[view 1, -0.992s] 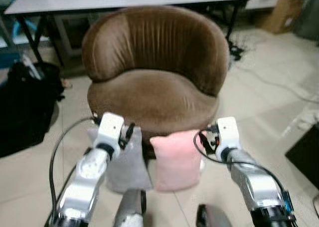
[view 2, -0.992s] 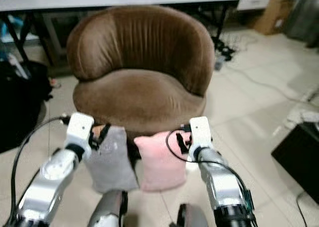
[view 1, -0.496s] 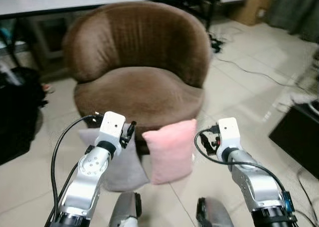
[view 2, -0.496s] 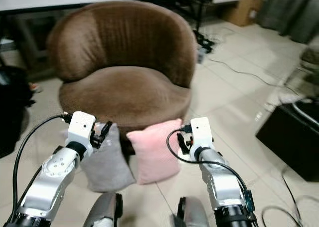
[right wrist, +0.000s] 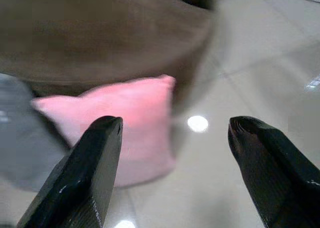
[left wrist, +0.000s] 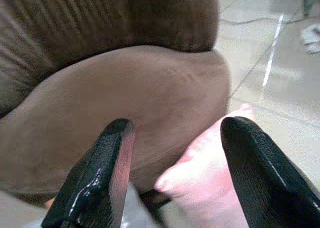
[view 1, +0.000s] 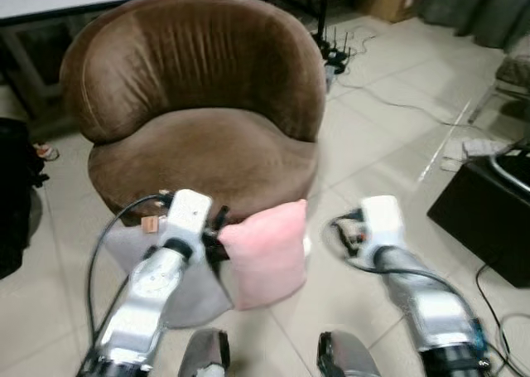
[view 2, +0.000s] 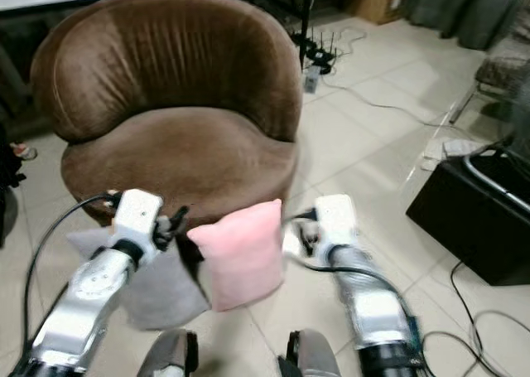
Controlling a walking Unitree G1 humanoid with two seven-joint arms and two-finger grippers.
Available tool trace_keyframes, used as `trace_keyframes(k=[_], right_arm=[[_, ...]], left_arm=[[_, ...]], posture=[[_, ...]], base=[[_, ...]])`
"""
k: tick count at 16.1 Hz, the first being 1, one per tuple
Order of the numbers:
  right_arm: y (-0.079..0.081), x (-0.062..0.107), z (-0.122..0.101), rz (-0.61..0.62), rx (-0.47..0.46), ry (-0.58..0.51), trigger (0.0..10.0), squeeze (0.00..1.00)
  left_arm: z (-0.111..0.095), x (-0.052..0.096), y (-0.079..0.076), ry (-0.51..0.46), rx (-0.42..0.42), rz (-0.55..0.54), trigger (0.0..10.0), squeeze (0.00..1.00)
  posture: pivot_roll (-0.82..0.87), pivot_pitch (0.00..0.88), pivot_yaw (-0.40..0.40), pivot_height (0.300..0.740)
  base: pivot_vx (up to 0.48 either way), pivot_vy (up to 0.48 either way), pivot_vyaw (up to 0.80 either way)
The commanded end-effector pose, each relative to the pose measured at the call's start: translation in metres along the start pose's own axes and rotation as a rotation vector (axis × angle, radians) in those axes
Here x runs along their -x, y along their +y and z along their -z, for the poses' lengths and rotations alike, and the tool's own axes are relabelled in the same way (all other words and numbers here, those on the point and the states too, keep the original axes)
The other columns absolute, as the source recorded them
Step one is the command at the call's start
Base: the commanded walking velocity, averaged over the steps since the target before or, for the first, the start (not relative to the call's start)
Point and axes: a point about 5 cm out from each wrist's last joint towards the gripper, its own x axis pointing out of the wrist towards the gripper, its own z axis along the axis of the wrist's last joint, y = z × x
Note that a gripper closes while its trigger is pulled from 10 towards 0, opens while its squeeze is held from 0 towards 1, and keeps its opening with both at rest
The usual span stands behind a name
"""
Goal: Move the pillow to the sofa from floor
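Pillow (view 1: pixel 263 253), pink, sits on the floor between your spread left hand (left wrist: pixel 175 173) and spread right hand (right wrist: pixel 172 163); grasping and lifting onto the sofa (view 1: pixel 199 137) remain.

Pale tiled floor (view 1: pixel 389 145) (cables (view 1: pixel 389 103) trailing across).

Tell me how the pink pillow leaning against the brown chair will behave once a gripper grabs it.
The pink pillow looks soft and plump, so it will probably squash between the fingers and sag rather than hold its shape. It stands on edge against the brown chair, so a push would likely topple it onto the tiled floor. Likely light for its size. Both the left gripper and the right gripper are open.
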Motion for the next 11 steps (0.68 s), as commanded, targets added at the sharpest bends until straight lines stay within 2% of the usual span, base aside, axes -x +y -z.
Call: trace_keyframes(k=[1,11], right_arm=[[-0.0089,0.0030,-0.0012,0.023,0.004,-0.001,10.0,0.00],[-0.0070,0.0002,-0.0033,0.020,0.013,-0.003,10.0,0.00]], left_arm=[[-0.0031,-0.0007,-0.0037,-0.013,0.001,0.012,10.0,0.00],[-0.0018,0.0004,-0.0021,-0.009,-0.002,0.016,10.0,0.00]], posture=[[0.06,0.000,-0.002,0.635],[0.06,0.000,-0.005,0.635]], base=[[0.292,0.000,0.00],[0.297,0.000,0.00]])
